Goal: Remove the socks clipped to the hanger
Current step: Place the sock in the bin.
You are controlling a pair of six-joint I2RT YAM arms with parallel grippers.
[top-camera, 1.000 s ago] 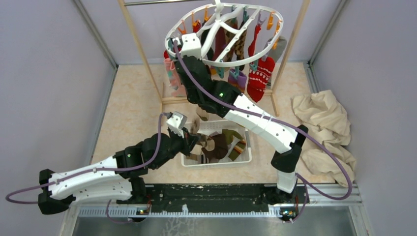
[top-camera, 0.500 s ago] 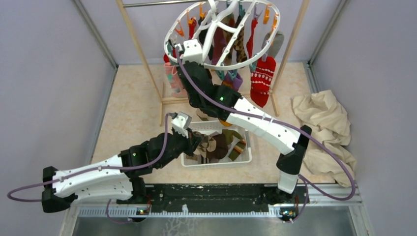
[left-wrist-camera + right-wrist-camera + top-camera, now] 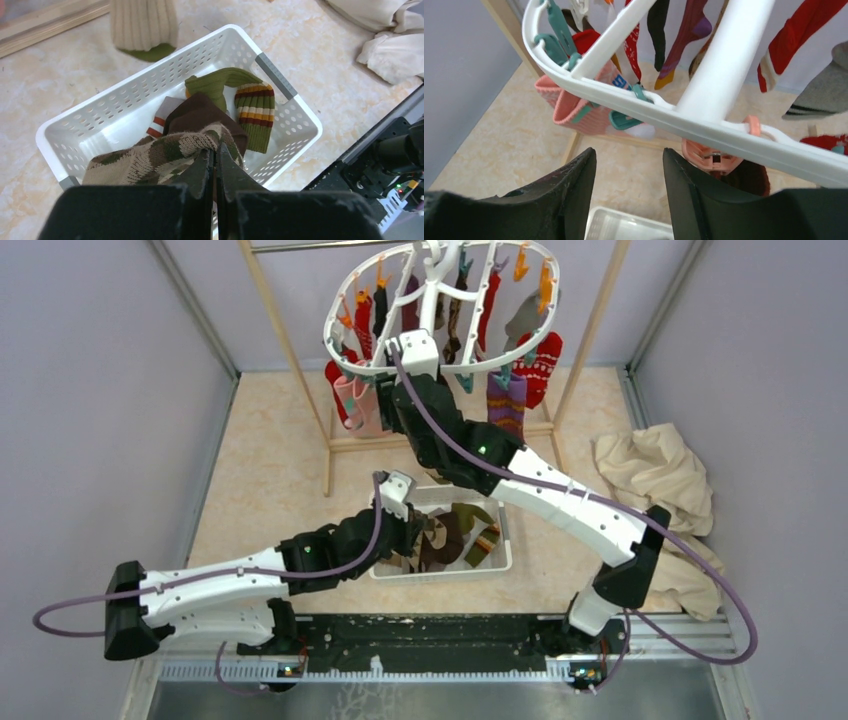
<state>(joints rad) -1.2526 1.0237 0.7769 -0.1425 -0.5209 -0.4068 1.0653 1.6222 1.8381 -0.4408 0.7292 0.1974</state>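
One hanger [image 3: 634, 102] carried clipped socks [image 3: 508, 400], too crowded to count. The right end effector [image 3: 629, 155] was spread, empty, just under its rim. The left end effector [image 3: 215, 165] pinched one camouflage sock [image 3: 155, 157] over one basket [image 3: 125, 105] holding three more.

right pincer [image 3: 629, 162]: fingers apart | hanger [image 3: 704, 125] rim: just above | pink sock [image 3: 574, 107]: hangs under rim

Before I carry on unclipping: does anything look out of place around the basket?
No. One beige ribbed sock with a green toe hangs from the hanger just beyond the white basket, not inside it.
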